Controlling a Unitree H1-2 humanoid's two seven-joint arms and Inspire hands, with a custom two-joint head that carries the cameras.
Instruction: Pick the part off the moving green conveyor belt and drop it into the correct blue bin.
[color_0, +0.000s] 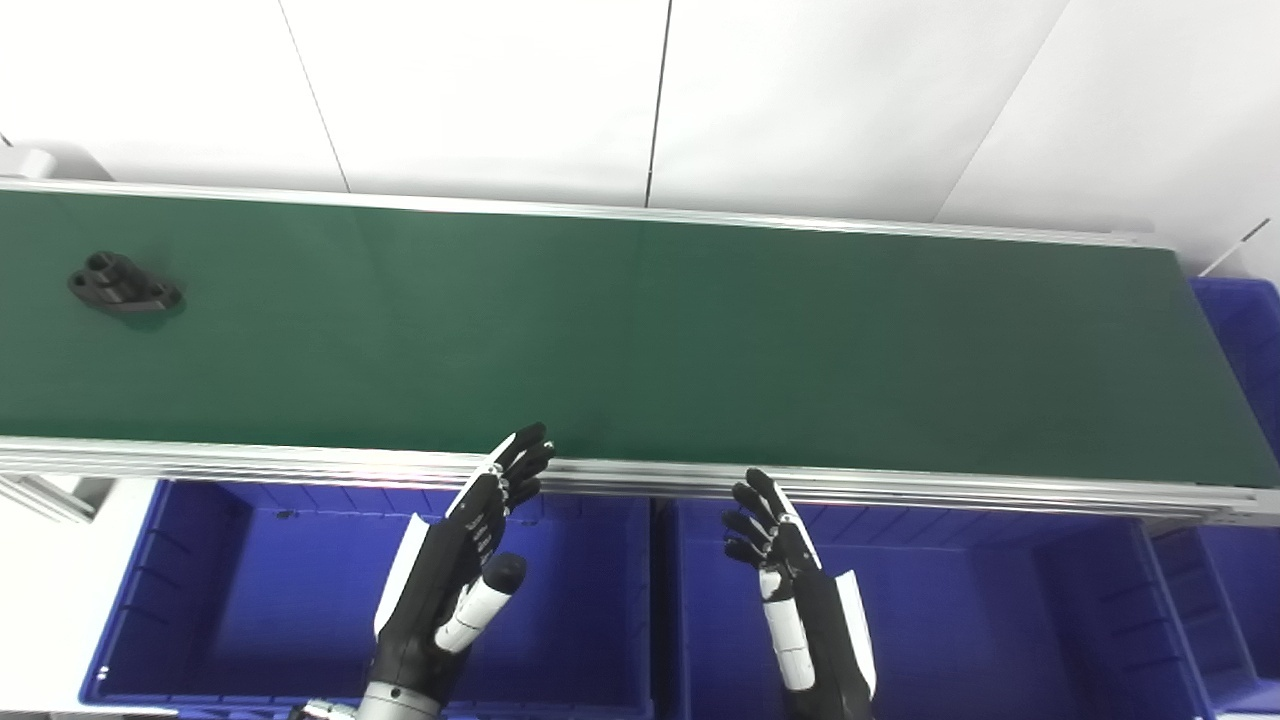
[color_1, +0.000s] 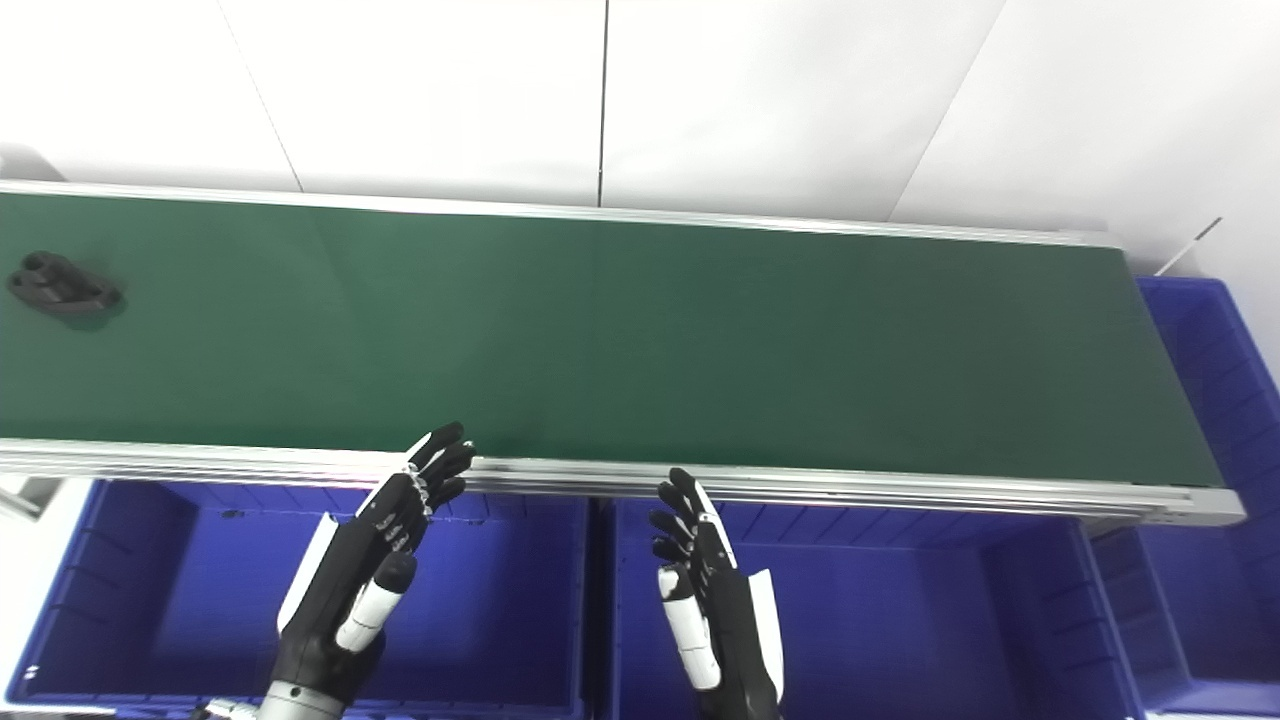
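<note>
1. Left eye view — the part (color_0: 124, 285), a small black piece with round bosses, lies at the far left of the green belt (color_0: 640, 340), well apart from both hands. The left hand (color_0: 460, 560) hovers at the belt's near rail with fingers straight and a little apart, holding nothing. The right hand (color_0: 790, 570) sits beside it, fingers loosely curled and apart, also empty.

2. Same view, risks — the belt moves, so a late or early reach would likely close on bare belt. The part is low and lumpy; a grasp across the bosses might slip or knock it aside. A hand coming in too low could catch the near rail (color_0: 640, 475).

3. Same view, bins — the left bin (color_0: 200, 560) and the middle bin (color_0: 1000, 600) under the near rail show only bare blue floors. A third bin (color_0: 1245, 330) at the belt's right end is mostly cut off; its contents cannot be told.

4. Right eye view — same layout, with the part (color_1: 62, 285) nearly at the frame's left edge. Nothing marks which bin is correct, so a drop in the wrong one is a real hazard. Releasing over the divide between the two near bins could also send the part either way.
</note>
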